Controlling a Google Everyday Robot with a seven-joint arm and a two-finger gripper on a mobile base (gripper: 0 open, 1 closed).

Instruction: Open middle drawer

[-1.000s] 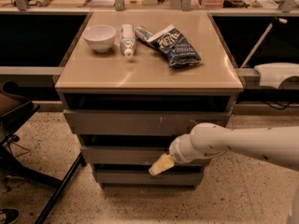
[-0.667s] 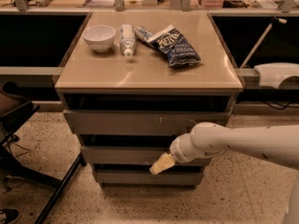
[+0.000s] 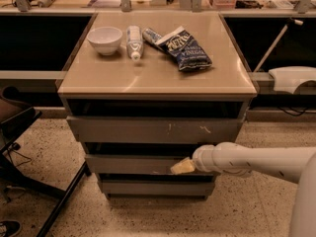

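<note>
- The middle drawer [image 3: 128,164] — a plain grey front without a handle — sits low in the centre of the frame, between a wider front [image 3: 148,130] above and a narrower front [image 3: 153,187] below.
- It stands level, with a dark gap over its top edge.
- The gripper [image 3: 181,167] lies against its right part.

No legible text found. The blue bag [image 3: 186,51] on the counter [image 3: 158,80] carries white lettering, unreadable. The end effector [image 3: 181,167] sits against the middle drawer [image 3: 128,164], below the counter.
</note>
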